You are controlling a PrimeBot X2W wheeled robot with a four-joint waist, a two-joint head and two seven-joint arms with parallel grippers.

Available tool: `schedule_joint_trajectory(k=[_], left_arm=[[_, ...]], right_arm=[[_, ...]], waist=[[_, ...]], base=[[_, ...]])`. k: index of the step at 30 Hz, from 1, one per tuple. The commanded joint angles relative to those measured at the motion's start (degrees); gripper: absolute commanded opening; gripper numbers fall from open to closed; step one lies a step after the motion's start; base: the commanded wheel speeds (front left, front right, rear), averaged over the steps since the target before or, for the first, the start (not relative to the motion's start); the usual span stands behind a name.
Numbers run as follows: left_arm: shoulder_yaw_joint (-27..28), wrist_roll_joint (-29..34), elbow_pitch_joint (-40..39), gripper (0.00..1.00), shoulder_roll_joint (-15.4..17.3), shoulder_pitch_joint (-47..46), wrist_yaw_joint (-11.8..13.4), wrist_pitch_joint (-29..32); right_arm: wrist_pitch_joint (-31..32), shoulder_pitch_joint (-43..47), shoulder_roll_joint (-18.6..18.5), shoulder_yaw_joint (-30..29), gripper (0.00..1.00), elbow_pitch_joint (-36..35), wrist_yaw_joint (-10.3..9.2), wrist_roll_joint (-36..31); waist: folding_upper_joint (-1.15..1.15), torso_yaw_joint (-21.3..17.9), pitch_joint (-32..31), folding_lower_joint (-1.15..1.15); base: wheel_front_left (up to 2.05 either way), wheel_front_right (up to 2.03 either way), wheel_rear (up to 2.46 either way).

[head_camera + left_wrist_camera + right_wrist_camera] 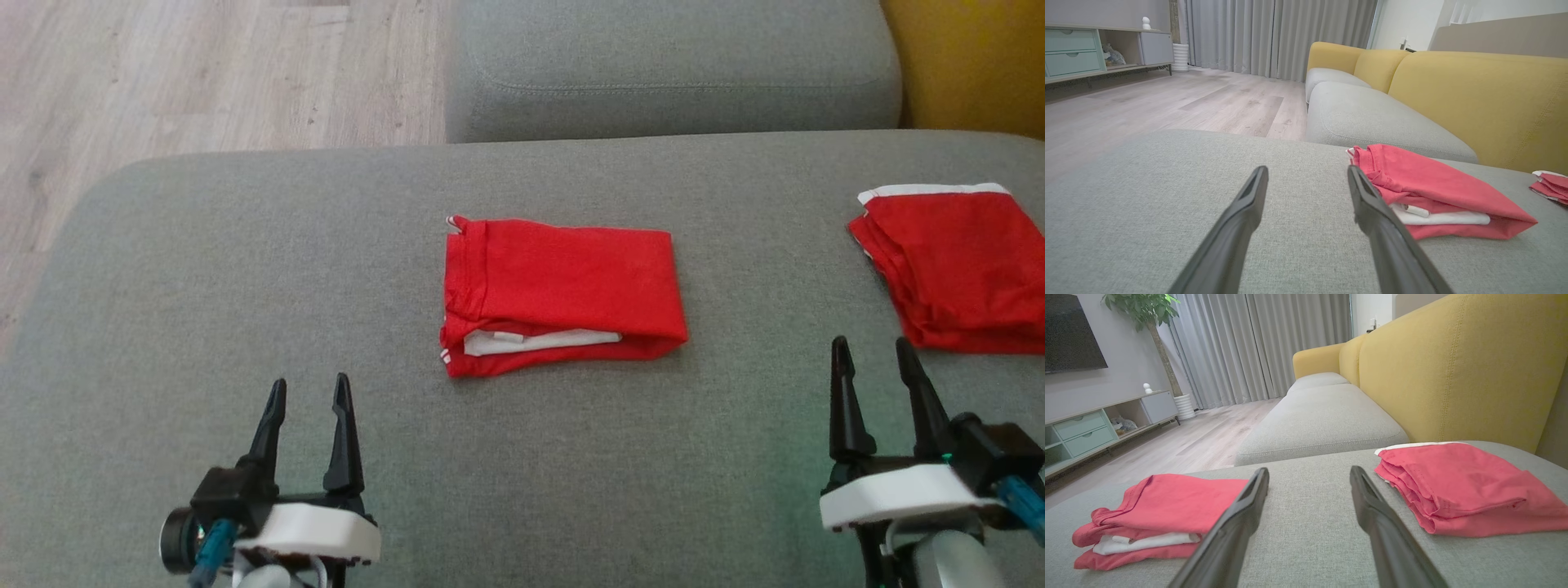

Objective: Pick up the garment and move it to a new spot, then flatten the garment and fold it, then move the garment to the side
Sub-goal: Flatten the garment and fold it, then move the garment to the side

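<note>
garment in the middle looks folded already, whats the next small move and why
Probably ease the right gripper forward and left toward the garment, at its near right corner. It lies folded and untouched in the middle of the cushion, the jaws are open and empty, and a second garment lies folded at the right, so moving this one aside seems the step left.

The second red garment (955, 269) at the right runs off the head view's right edge; the folded red garment (563, 278) in the middle hides its inner layers, bar a white strip (539, 341) along its near edge. On the far cabinet (1086, 433) a small white figure (1147, 388) is too small to make out; the clutter (1122, 424) in its open shelf is blurred; the dark screen (1069, 335) above is cut by the left edge.
</note>
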Motion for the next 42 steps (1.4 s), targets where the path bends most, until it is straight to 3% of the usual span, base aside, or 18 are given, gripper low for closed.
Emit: schedule_joint_trajectory(k=[1,14,24,30,42], left_arm=[[2.11,0.48,-1.60,1.00,0.15,-1.12,-0.30,-0.54],[0.68,-0.55,-2.32,1.00,0.12,-1.69,-0.13,-0.54],[-1.37,-0.45,-3.19,1.00,0.12,-4.89,-0.38,-0.54],[-3.08,-0.81,-2.96,1.00,0.12,-7.20,-0.58,-0.54],[-5.62,-2.53,-2.55,1.00,0.12,-9.47,0.28,-0.54]], right_arm=[[-0.61,-0.74,-0.25,1.33,1.00,-2.30,0.39,0.07],[-0.61,-0.99,-0.24,1.57,1.00,-2.42,0.39,-1.07],[-0.16,-6.14,-0.24,2.58,1.00,1.78,0.39,-2.54],[4.88,-15.16,-0.24,4.54,1.00,8.83,0.39,0.47],[12.10,-28.53,-0.24,6.16,1.00,31.65,0.39,4.36]], waist=[[0.00,0.05,-0.27,0.00],[0.00,0.62,0.28,0.00],[0.00,3.66,5.87,0.00],[0.00,6.14,8.97,0.00],[0.00,10.68,10.59,0.00]], base=[[0.00,0.00,0.00],[0.00,0.00,0.00],[0.00,0.00,0.00],[0.00,0.00,0.00],[0.00,0.00,0.00]])
